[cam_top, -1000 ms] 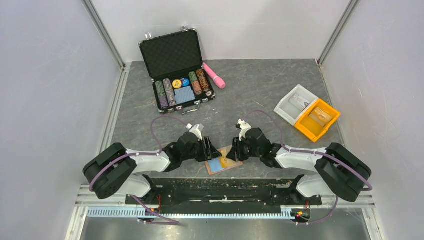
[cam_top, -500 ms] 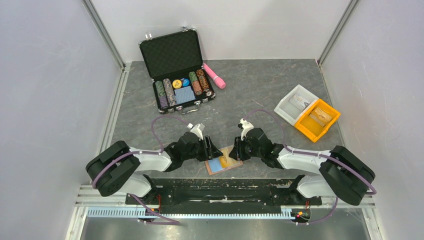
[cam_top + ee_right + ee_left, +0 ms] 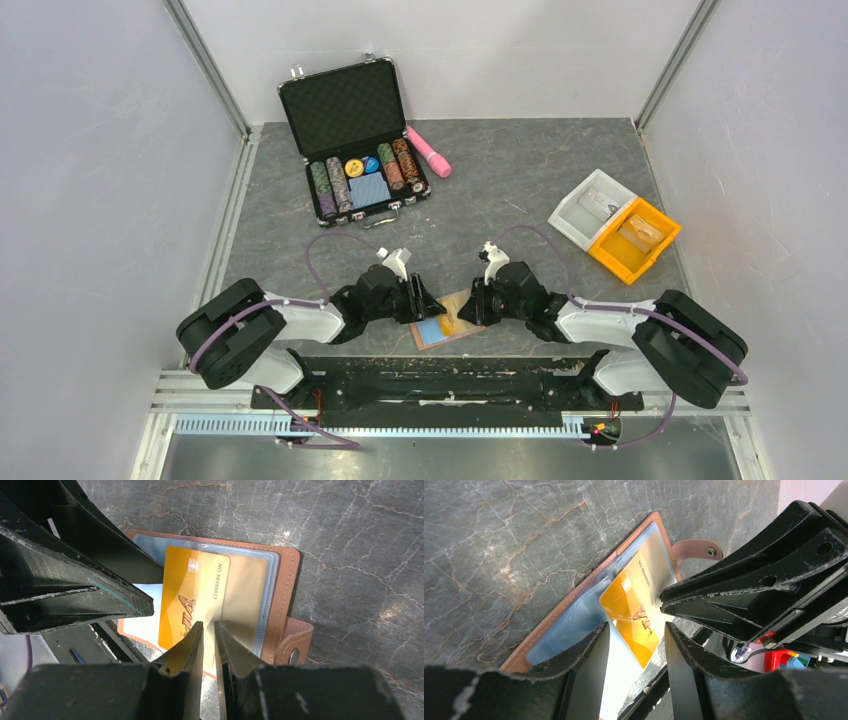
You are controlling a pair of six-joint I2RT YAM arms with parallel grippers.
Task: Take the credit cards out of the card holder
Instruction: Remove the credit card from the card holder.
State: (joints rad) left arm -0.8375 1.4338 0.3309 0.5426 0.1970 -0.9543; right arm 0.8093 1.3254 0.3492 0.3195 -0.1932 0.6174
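The brown card holder [image 3: 462, 300] lies open at the table's near edge between my two grippers, light blue pockets up, its tab [image 3: 696, 552] toward the right arm. It also shows in the left wrist view [image 3: 574, 597] and the right wrist view [image 3: 287, 590]. An orange-yellow credit card [image 3: 185, 595] sticks partly out of its pocket and also shows in the left wrist view [image 3: 631, 615]. A tan card stays under the clear pocket beside it. My right gripper [image 3: 209, 624] is almost shut, its tips near the orange-yellow card's edge. My left gripper [image 3: 636, 627] is open, one finger on the blue pocket.
An open black poker chip case [image 3: 355, 135] stands at the back left with a pink object [image 3: 428, 150] beside it. A white tray [image 3: 590, 205] and an orange bin [image 3: 632, 240] sit at the right. The table's near edge runs just below the holder.
Both grippers stay at the holder. The arms have shifted only slightly, and the orange-yellow card sits in about the same place.
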